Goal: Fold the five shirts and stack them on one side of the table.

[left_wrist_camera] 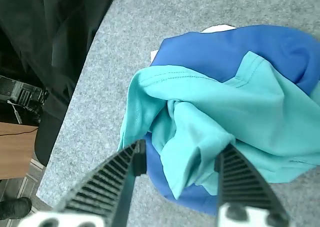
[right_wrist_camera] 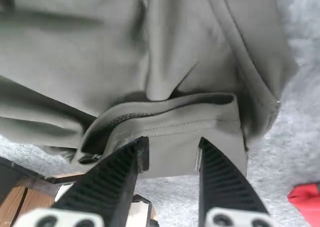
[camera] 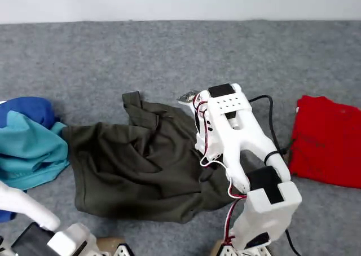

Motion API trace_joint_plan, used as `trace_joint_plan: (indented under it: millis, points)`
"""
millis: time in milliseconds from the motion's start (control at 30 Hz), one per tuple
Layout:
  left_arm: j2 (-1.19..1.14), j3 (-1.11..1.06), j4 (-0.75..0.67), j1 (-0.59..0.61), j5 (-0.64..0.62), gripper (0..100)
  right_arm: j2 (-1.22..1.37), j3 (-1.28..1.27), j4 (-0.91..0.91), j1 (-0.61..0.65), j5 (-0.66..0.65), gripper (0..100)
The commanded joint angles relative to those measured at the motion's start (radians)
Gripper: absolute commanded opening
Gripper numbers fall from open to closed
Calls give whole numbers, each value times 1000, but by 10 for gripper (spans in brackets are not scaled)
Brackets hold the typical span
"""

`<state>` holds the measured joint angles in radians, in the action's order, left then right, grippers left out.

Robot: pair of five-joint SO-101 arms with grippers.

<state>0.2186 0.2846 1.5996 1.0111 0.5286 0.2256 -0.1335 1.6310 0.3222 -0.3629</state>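
Observation:
A dark olive shirt [camera: 141, 166] lies crumpled in the middle of the grey table. My right gripper [right_wrist_camera: 171, 149] hangs open just over its hemmed edge [right_wrist_camera: 175, 129], at the shirt's far right side, with the hem showing between the fingertips. The right arm [camera: 231, 126] stretches over that side of the shirt. A teal shirt [camera: 28, 149] lies bunched on a blue shirt [camera: 28, 108] at the left edge. My left gripper [left_wrist_camera: 183, 152] is open above the teal shirt [left_wrist_camera: 210, 117], apart from it. A folded red shirt [camera: 330, 140] rests at the right.
A bit of white cloth [left_wrist_camera: 220, 28] peeks from under the blue shirt [left_wrist_camera: 235, 49]. The left arm [camera: 34, 219] sits at the near left corner. The table's left edge and the floor [left_wrist_camera: 15, 152] lie beyond the teal and blue shirts. Bare grey felt [camera: 180, 53] spans the far half.

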Motion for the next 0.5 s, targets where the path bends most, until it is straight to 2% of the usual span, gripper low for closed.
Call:
trace_joint_plan:
  millis: [0, 233, 467]
  points:
    - [49, 47, 5, 5, 5, 228, -5, 52, -2, -27, 3, 155]
    - [48, 45, 3, -2, 5, 228, -82, 52, -1, -44, -29, 155]
    - [48, 45, -3, -3, 6, 228, -22, 52, -104, -42, -48, 155]
